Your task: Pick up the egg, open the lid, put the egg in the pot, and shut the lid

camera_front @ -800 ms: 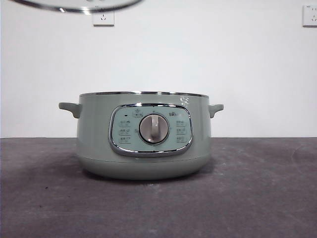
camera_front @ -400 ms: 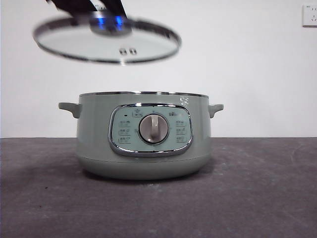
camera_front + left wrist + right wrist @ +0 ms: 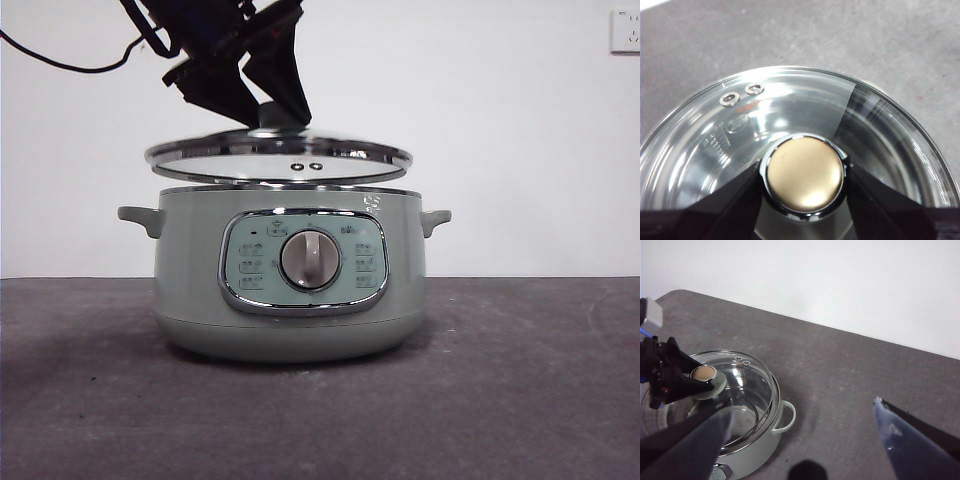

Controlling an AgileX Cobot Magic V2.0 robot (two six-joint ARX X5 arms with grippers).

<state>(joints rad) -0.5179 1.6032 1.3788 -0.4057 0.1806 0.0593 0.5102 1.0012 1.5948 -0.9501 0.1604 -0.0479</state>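
Note:
The sage-green pot (image 3: 290, 300) stands mid-table, dial panel facing the front view. Its glass lid (image 3: 278, 160) hovers level just above the pot's steel rim, centred over it. My left gripper (image 3: 268, 108) reaches down from the upper left and is shut on the lid's knob (image 3: 805, 172), one black jaw on each side. The right wrist view shows the same lid (image 3: 750, 385) over the pot (image 3: 775, 437), held by the left gripper (image 3: 695, 382). My right gripper (image 3: 802, 407) hangs open and high beside the pot, holding nothing. The egg is out of view.
Grey tabletop (image 3: 520, 380) stretches on both sides of the pot. A white wall rises behind it, with a socket (image 3: 625, 30) at the top right. A black cable (image 3: 60, 62) trails from the left arm at the upper left.
The lid has come down from high at the upper left, tilted, to level just above the pot's rim. The left arm has dropped into the front view with it.

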